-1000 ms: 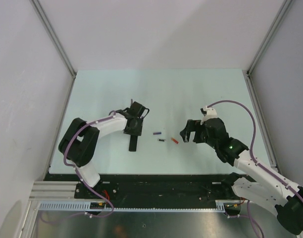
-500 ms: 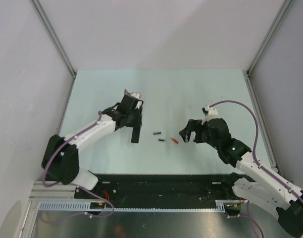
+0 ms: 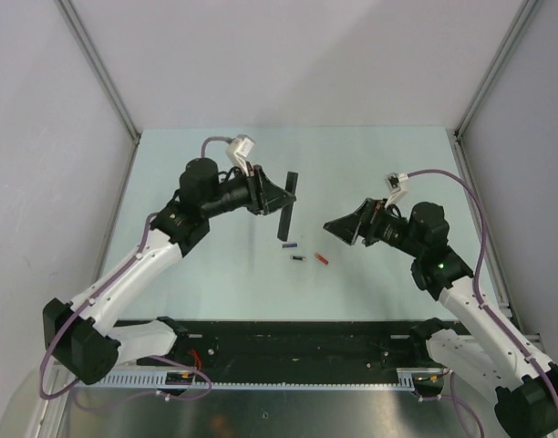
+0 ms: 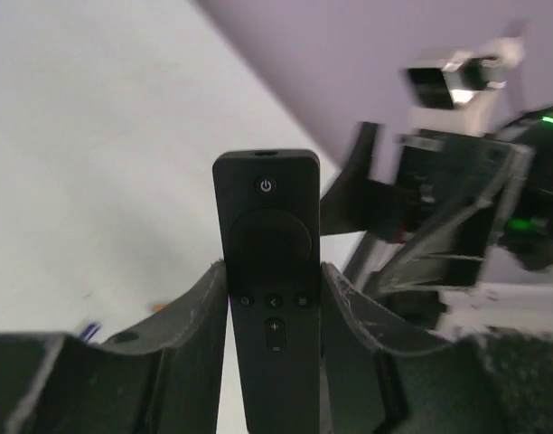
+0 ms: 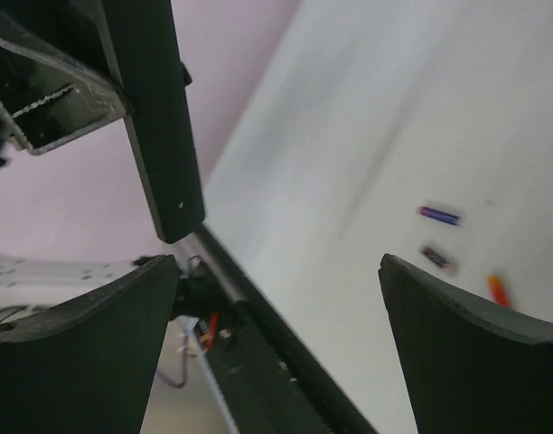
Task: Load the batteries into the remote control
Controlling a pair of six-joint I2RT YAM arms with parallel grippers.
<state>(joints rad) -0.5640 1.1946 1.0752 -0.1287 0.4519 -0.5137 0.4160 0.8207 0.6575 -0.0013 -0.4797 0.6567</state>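
My left gripper (image 3: 277, 197) is shut on the black remote control (image 3: 285, 205) and holds it lifted above the table, its long axis roughly level. In the left wrist view the remote (image 4: 269, 271) faces the camera, button side showing, pinched between both fingers. Three batteries lie on the table below it: a blue-purple one (image 3: 287, 245), a dark one (image 3: 297, 258) and a red one (image 3: 321, 259). They also show in the right wrist view: blue-purple (image 5: 438, 215), dark (image 5: 436, 257), red (image 5: 499, 290). My right gripper (image 3: 338, 227) is open, raised, pointing left toward the remote (image 5: 159, 117). No separate cover piece shows.
The pale green table (image 3: 370, 173) is walled left, back and right. A black base rail (image 3: 297, 339) runs along its near edge.
My left gripper has lifted the remote off the table and swung it up and to the right. My right gripper has tilted up and turned to face the remote.
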